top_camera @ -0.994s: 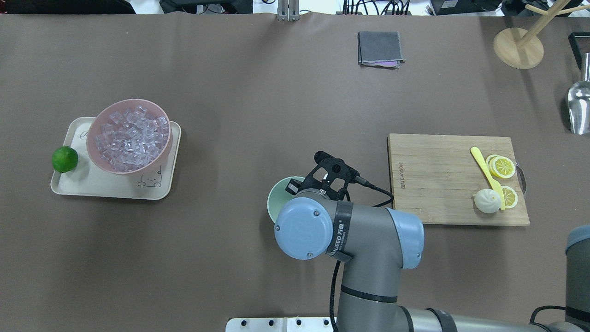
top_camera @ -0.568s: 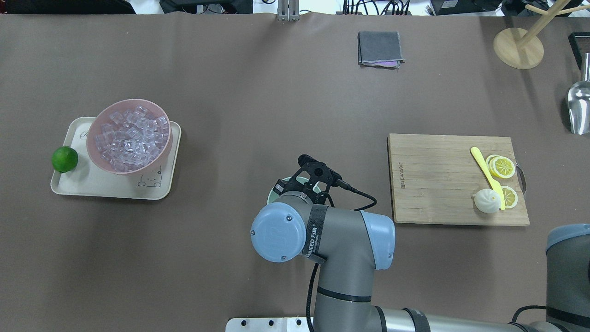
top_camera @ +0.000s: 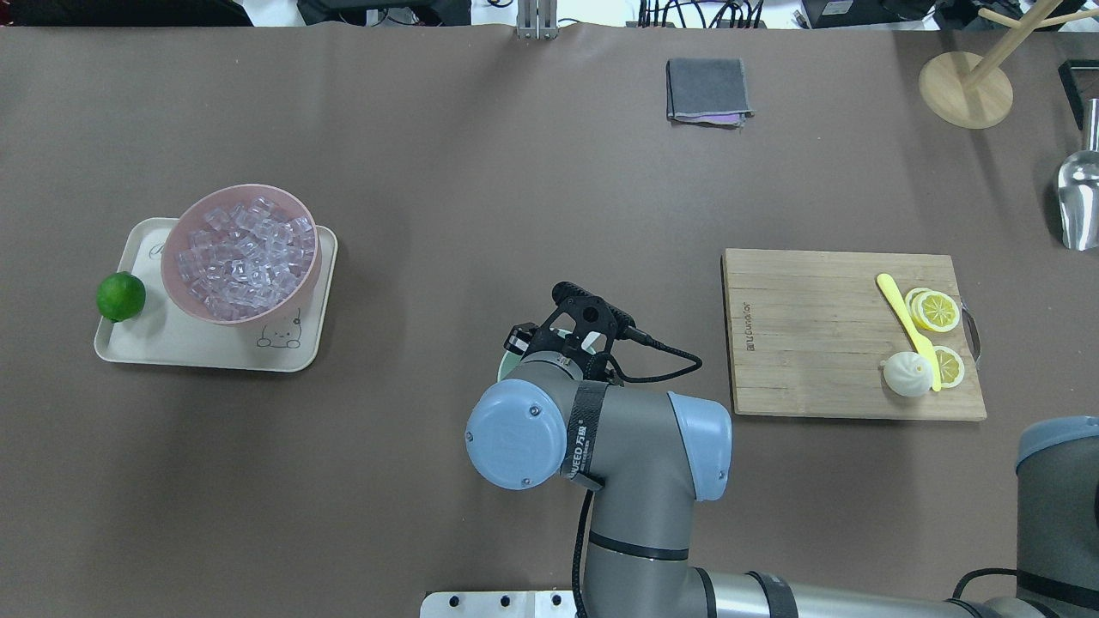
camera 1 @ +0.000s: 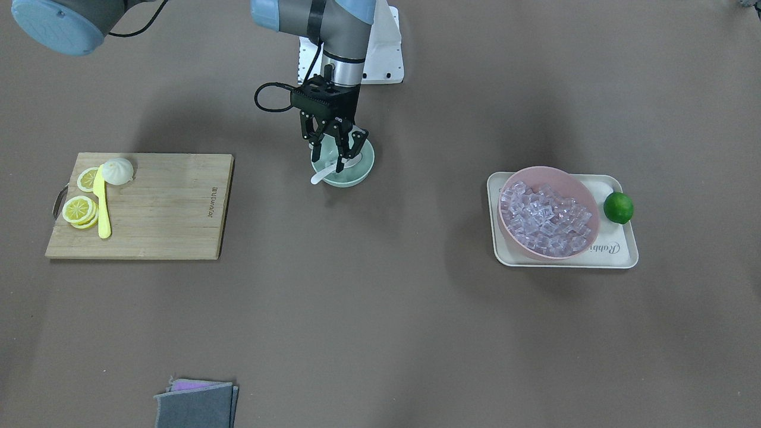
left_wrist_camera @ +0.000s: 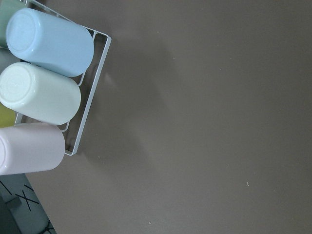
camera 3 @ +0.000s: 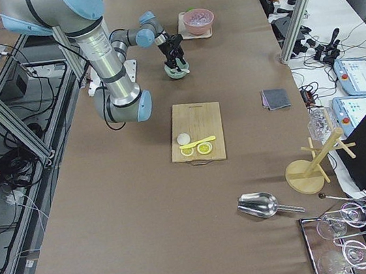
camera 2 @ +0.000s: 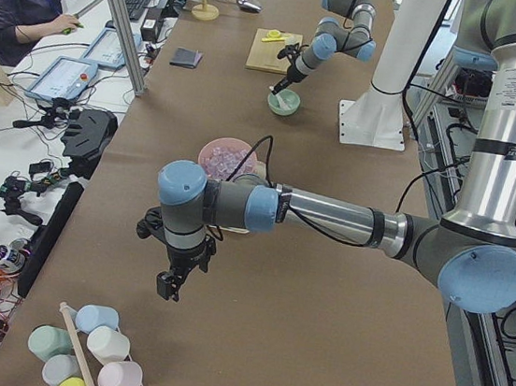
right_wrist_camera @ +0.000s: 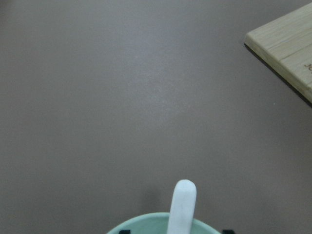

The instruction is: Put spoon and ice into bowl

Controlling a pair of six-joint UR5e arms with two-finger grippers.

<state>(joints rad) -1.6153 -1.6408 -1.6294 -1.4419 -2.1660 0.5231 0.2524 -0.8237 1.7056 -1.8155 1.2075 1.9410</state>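
The mint-green bowl (camera 1: pixel 364 169) stands mid-table; my right arm covers most of it in the overhead view (top_camera: pixel 502 369). The white spoon (camera 1: pixel 321 175) lies in it, its handle sticking out over the rim (right_wrist_camera: pixel 183 204). My right gripper (camera 1: pixel 336 157) hangs just over the bowl (right_wrist_camera: pixel 151 220), open, its fingers spread either side of the spoon and not gripping it. The clear ice cubes (top_camera: pixel 240 257) fill the pink bowl (top_camera: pixel 245 189) on the cream tray (top_camera: pixel 292 356). My left gripper (camera 2: pixel 168 286) hovers over bare table far off; it is wide open.
A wooden cutting board (top_camera: pixel 807 335) holds a yellow knife (top_camera: pixel 906 318), lemon slices and a white bun. A lime (top_camera: pixel 120 296) sits at the tray's edge. A grey cloth (top_camera: pixel 706 90), a wooden stand (top_camera: pixel 966 90) and a metal scoop (top_camera: pixel 1077 197) lie far back. A cup rack (left_wrist_camera: pixel 44 87) is beside the left gripper.
My right arm has swung to the left in the overhead view and now covers nearly all of the green bowl. Nothing else has moved.
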